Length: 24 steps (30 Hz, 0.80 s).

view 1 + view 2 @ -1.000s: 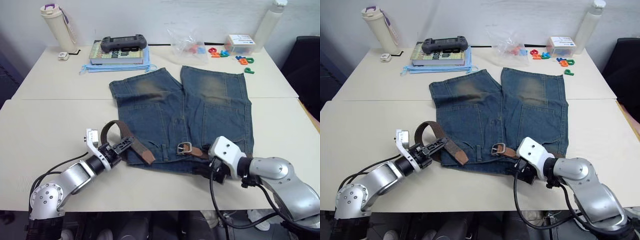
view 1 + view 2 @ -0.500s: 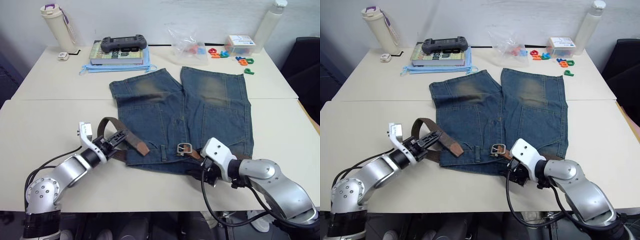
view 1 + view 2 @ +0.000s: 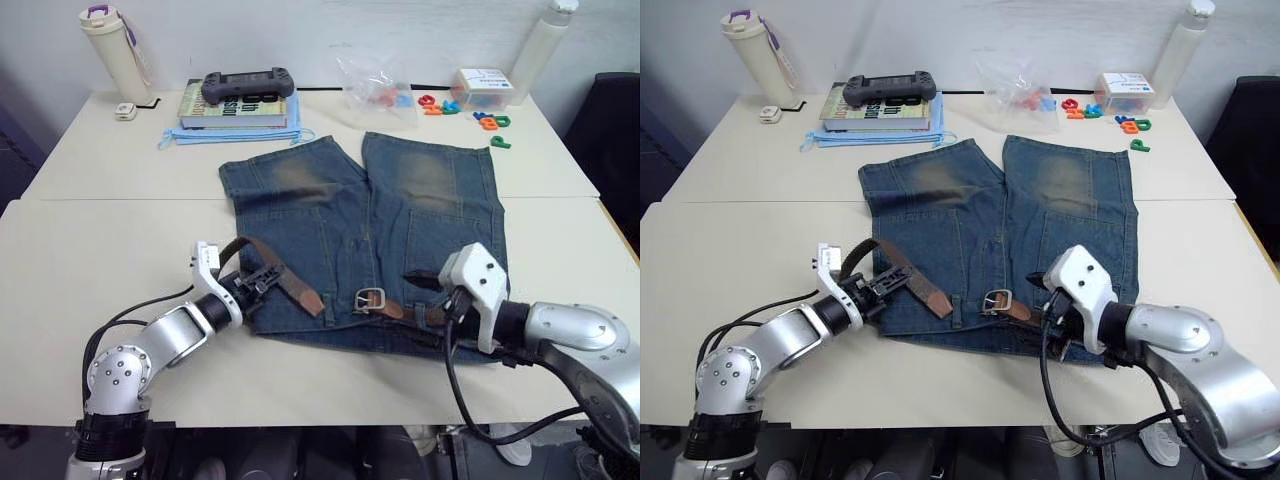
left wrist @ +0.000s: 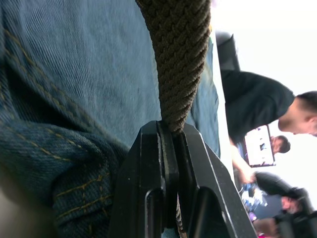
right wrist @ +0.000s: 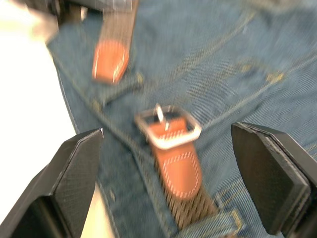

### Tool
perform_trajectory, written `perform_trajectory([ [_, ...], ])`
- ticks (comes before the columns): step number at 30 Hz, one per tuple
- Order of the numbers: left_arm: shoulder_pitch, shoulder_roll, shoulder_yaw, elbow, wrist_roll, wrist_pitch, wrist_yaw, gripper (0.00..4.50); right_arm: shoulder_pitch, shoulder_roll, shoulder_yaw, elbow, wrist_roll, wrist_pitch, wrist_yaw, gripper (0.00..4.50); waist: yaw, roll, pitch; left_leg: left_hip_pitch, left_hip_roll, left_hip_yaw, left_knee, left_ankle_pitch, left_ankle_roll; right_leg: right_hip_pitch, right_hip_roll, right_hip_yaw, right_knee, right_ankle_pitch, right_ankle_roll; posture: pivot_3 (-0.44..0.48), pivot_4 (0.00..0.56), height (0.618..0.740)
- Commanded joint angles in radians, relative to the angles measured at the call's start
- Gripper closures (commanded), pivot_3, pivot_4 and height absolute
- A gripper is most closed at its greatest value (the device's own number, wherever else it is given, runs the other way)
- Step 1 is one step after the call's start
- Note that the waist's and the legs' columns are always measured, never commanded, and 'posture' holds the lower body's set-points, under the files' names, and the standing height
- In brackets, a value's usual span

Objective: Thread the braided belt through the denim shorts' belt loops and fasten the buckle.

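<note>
The denim shorts (image 3: 400, 220) lie flat mid-table, waistband toward me. The braided belt (image 3: 290, 285) arches over the waistband's left end, and its tan tip (image 3: 317, 302) rests on the denim just left of a belt loop (image 3: 333, 303). My left gripper (image 3: 262, 279) is shut on the belt's braid (image 4: 181, 59) at the shorts' left edge. The silver buckle (image 3: 370, 298) lies on the waistband with its tan end on top of the denim and the braid beyond running right through a belt loop. Just right of the buckle, my right gripper (image 3: 428, 303) hangs open, and the buckle (image 5: 168, 126) sits between its spread fingers, below them.
At the back stand a beige bottle (image 3: 112, 45), books with a game controller (image 3: 247, 85) on top, a plastic bag (image 3: 378, 85), coloured letters (image 3: 485, 120), a small box (image 3: 478, 85) and a white bottle (image 3: 540, 45). People appear beyond the table (image 4: 257, 104).
My left gripper has carried the belt's arch to the right onto the shorts, and the tan tip lies nearer the buckle. My right gripper has lifted and shifted right from the waistband's front edge.
</note>
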Motion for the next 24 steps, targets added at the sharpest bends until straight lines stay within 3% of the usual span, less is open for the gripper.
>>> perform_trajectory([
  [1, -0.021, 0.002, -0.03, -0.025, 0.034, 0.021, 0.01, 4.5, -0.033, 0.007, -0.055, -0.065, 0.083, 0.033, -0.038, 0.12, 0.001, 0.0, 0.0, 0.0, 0.0, 0.0, 0.0, 0.0, 0.0, 0.0, 0.0, 0.0, 0.0, 0.0, 0.0, 0.0, 0.15, 0.659],
  [9, -0.053, 0.014, -0.04, -0.041, 0.086, 0.049, 0.045, 4.5, -0.086, -0.008, -0.096, -0.077, 0.214, 0.081, -0.122, 0.12, 0.001, 0.0, 0.0, 0.001, 0.0, 0.0, -0.002, 0.0, 0.001, 0.0, 0.0, 0.0, -0.002, 0.0, 0.0, 0.0, 0.15, 0.659],
  [19, -0.078, 0.12, 0.001, -0.086, 0.041, 0.086, 0.076, 4.5, -0.127, -0.022, -0.071, -0.061, 0.301, 0.085, -0.201, 0.12, -0.003, 0.0, 0.0, 0.001, 0.0, 0.0, -0.002, 0.001, 0.001, 0.001, 0.0, 0.0, -0.001, 0.0, 0.0, 0.0, 0.15, 0.659],
  [24, -0.079, 0.136, -0.029, -0.121, 0.089, 0.104, 0.079, 4.5, -0.141, -0.03, -0.047, -0.058, 0.325, 0.081, -0.227, 0.12, -0.002, 0.0, 0.0, 0.001, 0.0, 0.0, -0.002, 0.001, 0.001, 0.001, 0.0, 0.0, -0.002, 0.0, 0.0, 0.0, 0.15, 0.659],
])
